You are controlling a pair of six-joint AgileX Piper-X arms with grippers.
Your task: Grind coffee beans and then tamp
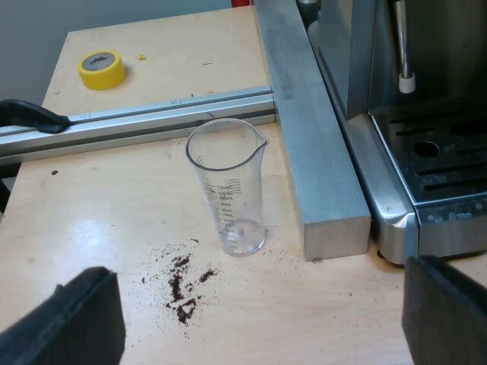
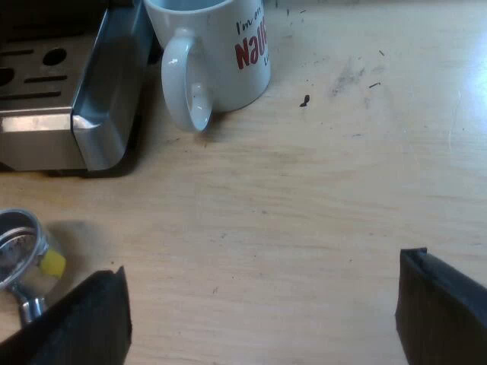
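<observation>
A clear measuring glass stands upright and empty on the wooden table, with spilled coffee grounds in front of it. My left gripper hovers open above the table, short of the glass, with nothing between its fingers. The espresso machine's drip tray sits beyond an aluminium bar. My right gripper is open over bare table. A metal holder's basket lies by one of its fingers, near the machine's corner. A white mug with red lettering stands beside the machine.
A yellow tape roll lies on the far side of an aluminium rail. A black clamp handle rests on that rail. A steam wand tip hangs over the drip tray. Small dark specks dot the table near the mug.
</observation>
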